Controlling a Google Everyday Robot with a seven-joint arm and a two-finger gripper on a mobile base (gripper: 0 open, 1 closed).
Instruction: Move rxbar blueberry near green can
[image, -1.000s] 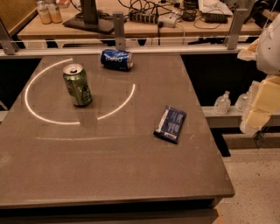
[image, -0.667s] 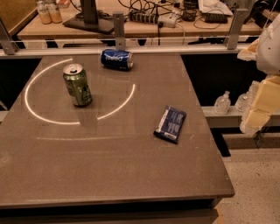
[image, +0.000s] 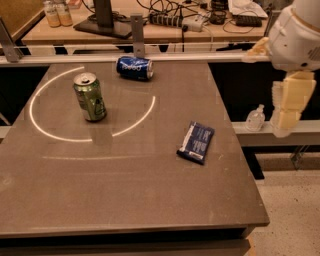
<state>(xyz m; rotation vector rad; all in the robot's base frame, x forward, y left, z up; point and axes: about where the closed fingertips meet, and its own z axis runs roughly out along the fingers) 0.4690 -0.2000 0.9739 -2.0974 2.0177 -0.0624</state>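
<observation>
Flat navy rxbar blueberry (image: 196, 142) on matte table (image: 125, 195), metallic green can (image: 90, 97) well apart, cream hand (image: 283, 122) beside table, grip unclear

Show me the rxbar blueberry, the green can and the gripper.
rxbar blueberry (image: 196, 143): camera view, middle of the wrapper.
green can (image: 91, 100): camera view, side wall.
gripper (image: 282, 121): camera view, lower end, right of the table (image: 150, 200).
</observation>
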